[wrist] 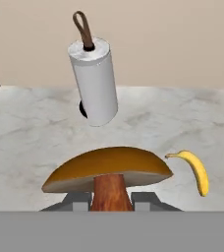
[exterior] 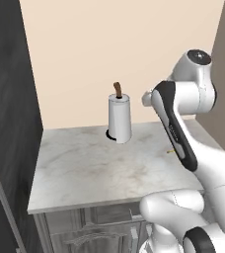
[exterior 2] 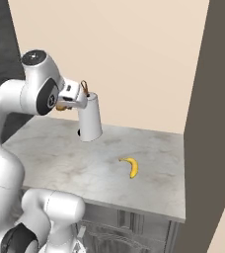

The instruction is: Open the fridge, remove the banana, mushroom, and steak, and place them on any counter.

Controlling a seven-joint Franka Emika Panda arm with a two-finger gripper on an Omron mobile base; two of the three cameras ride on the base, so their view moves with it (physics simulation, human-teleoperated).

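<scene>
- Left base view: the light grey marbled stone counter [exterior: 85, 173] fills the middle of the frame, over grey panelled cabinet doors at the bottom edge. A white paper-towel roll on a dark base with a brown looped handle [exterior: 119, 117] stands upright at centre, near the beige back wall. The dark grey fridge [exterior: 8, 123] runs down the left edge. The white arm rises from the lower right and covers the counter's right end; a sliver of yellow shows beside its dark forearm.
- Right base view: the small curved yellow banana with dark tips [exterior 2: 131, 166] lies flat on the counter at centre right, well apart from the paper-towel roll at upper centre. The arm bends in from the left, its hand just left of the roll's top, with a bit of orange-tan showing below it.
- Hand view: the two-finger gripper [wrist: 110, 201] at bottom centre is clamped on the reddish-brown stem of the tan-brown capped mushroom [wrist: 109, 170], held above the counter. The banana lies just right of the cap, the roll at upper centre.
</scene>
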